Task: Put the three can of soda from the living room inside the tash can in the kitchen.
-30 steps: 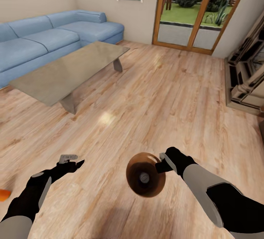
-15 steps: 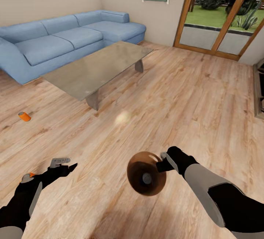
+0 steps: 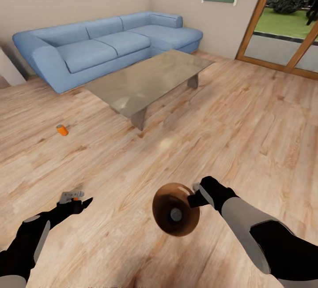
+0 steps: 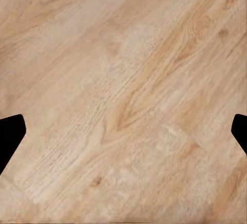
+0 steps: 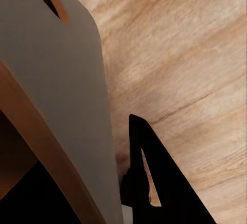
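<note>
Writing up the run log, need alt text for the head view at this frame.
The right gripper holds a small bin by its rim, a can lying inside, above a light wood floor. The left gripper hangs empty with jaws open. Another orange can lies on the floor near a glass coffee table and blue corner sofa.

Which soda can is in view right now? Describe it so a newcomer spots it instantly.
Start at the blue corner sofa along the far wall, then drop to the bare wood floor in front of its near end, left of the glass coffee table. The can of soda lies there alone: small, orange, a bright object on the planks.
</note>
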### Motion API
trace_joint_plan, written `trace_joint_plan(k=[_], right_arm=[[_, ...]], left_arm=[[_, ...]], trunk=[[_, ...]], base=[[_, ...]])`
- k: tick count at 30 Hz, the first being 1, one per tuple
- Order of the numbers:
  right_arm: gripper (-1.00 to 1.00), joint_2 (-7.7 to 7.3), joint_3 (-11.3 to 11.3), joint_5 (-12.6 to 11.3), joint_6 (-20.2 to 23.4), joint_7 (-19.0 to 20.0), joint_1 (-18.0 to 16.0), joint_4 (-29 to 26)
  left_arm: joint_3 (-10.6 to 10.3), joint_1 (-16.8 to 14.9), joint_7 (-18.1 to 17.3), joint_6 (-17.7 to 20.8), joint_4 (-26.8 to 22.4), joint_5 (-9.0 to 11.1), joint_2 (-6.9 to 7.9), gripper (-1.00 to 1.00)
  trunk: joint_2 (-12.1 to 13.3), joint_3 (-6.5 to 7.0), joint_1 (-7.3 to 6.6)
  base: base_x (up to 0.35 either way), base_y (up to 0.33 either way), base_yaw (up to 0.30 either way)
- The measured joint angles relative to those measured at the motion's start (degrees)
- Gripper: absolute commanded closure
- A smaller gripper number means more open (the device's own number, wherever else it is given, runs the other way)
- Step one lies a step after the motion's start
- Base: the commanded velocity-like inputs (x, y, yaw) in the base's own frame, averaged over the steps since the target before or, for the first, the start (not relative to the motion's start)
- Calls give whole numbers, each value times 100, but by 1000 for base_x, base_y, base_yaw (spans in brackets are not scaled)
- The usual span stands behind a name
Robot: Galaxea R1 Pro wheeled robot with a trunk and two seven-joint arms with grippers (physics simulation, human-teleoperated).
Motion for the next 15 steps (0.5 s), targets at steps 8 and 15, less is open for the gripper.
trace_joint_plan(k=[8, 15], right_arm=[[100, 18, 6, 2, 0, -6, 0, 0], [100, 21, 8, -2, 1, -15, 0, 0]], left_arm=[[0, 1, -7, -31, 14, 0, 0, -100], [0, 2, -5, -44, 13, 0, 0, -100]], trunk=[[0, 0, 0], [0, 0, 0]], base=[[144, 273, 241], [224, 252, 228]])
